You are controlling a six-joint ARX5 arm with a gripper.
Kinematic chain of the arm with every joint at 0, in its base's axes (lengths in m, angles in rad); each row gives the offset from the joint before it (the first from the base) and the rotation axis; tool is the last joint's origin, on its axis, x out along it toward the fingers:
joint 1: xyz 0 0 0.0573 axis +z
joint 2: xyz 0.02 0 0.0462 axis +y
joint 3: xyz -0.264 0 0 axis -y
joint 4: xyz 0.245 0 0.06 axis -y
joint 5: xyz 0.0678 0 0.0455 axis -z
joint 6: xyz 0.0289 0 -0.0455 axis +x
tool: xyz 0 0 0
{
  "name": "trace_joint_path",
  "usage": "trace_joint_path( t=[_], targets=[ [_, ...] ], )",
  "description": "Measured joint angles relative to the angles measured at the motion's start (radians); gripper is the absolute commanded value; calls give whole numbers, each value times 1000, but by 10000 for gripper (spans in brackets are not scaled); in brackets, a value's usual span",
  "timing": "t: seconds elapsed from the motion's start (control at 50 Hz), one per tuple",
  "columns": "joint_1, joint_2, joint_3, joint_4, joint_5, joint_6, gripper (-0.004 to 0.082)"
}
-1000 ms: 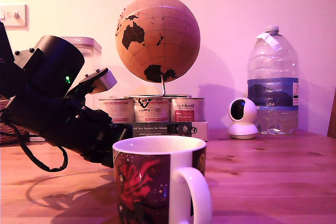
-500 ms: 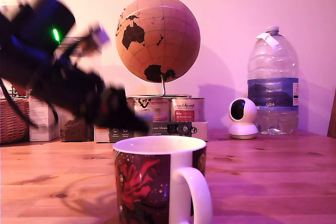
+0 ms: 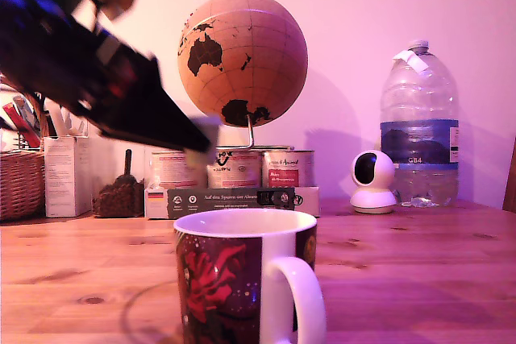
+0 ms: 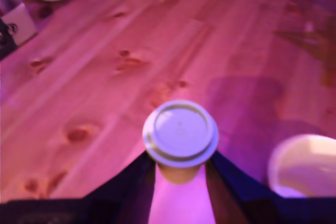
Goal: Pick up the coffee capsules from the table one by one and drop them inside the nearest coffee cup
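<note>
So the gripper (image 4: 180, 169) has its jaws clamped on one coffee capsule (image 4: 180, 132), flat rimmed end facing the wrist camera, tapered body squeezed between the two dark fingers (image 4: 136, 177). It's up in the air over the tabletop (image 4: 105, 66), not touching the wood. In the wrist view the white rim of the coffee cup (image 4: 304, 163) shows off to one side of the capsule, near but clearly apart.

From the exterior view the arm (image 3: 89, 62) comes in high from the exterior view's left, pretty motion-blurred, angled down with its tip above the mug (image 3: 242, 275) and a bit to the exterior view's left of it (the capsule itself is just a pale smudge there). The mug sits right up front, handle toward the exterior view's right.

Behind it: a cork globe (image 3: 243, 58), three printed tin cans (image 3: 234, 168), a small white camera (image 3: 372, 180) and a big water bottle (image 3: 418, 122).
</note>
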Motion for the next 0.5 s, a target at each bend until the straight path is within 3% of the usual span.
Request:
trace_joint_path(
  t=[0.5],
  targets=[
    [0,-188,0,-221,30,11,160]
  ],
)
